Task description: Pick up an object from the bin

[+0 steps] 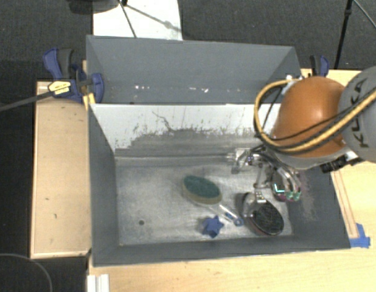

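Hovering at the grey metal bin's [104, 181] right, the gripper [260, 198] is hanging just behind a dark round mesh disc [266, 220] — whether open or closed, I cannot tell.

the arm [365, 111] reaches in from the right, its end under an orange cover [309, 117] looped by cables [259, 111]. the gripper [262, 193] hangs below it, pointing down.
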Robot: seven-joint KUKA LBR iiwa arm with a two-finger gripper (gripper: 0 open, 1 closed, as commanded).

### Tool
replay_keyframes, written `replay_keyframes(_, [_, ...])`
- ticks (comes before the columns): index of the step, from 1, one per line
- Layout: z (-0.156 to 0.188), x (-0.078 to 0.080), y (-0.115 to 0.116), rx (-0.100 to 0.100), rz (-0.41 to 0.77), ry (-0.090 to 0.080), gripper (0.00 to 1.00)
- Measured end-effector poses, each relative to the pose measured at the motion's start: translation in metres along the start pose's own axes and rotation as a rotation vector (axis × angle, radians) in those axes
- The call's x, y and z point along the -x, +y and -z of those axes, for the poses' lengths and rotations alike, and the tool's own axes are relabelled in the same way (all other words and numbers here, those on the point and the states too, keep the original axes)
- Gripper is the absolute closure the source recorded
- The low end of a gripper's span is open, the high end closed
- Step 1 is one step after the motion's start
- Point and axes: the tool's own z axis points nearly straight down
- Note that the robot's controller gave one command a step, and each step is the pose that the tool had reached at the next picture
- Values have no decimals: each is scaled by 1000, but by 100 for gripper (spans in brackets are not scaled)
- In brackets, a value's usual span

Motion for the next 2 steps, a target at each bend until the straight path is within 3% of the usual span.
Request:
replay_keyframes(1, [-88,-7,62,-5,105,-11,0])
replay_keyframes(2, [-89,-11,63,-5,106,7,100])
